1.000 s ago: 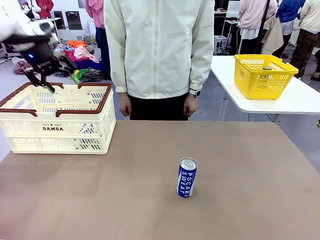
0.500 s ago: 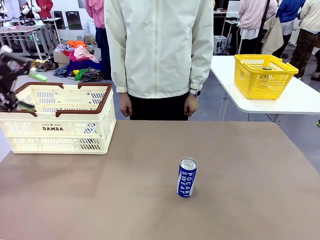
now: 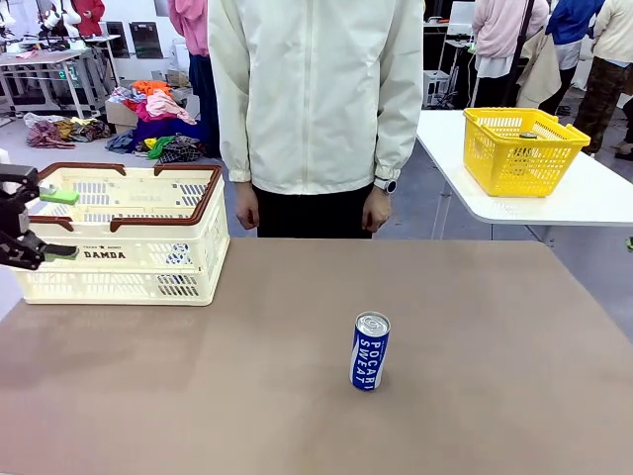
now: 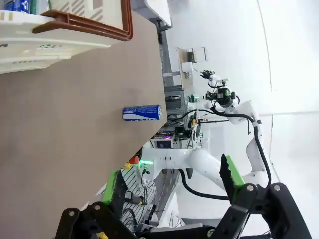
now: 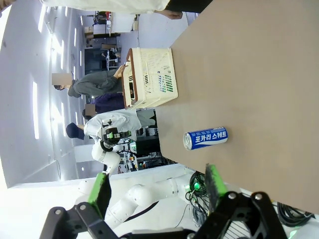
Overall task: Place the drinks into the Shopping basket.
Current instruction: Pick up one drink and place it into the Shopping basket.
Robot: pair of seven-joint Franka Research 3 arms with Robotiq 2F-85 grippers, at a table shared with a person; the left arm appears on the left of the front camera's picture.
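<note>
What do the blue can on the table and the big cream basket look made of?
Blue can: likely metal, with a glossy printed wall and a bare silver top. Cream basket: looks like rigid moulded plastic, matte, with lattice slots and a brown rim.

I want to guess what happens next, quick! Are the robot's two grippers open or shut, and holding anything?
Left gripper: open, holding nothing.
Right gripper: open, holding nothing.
</note>
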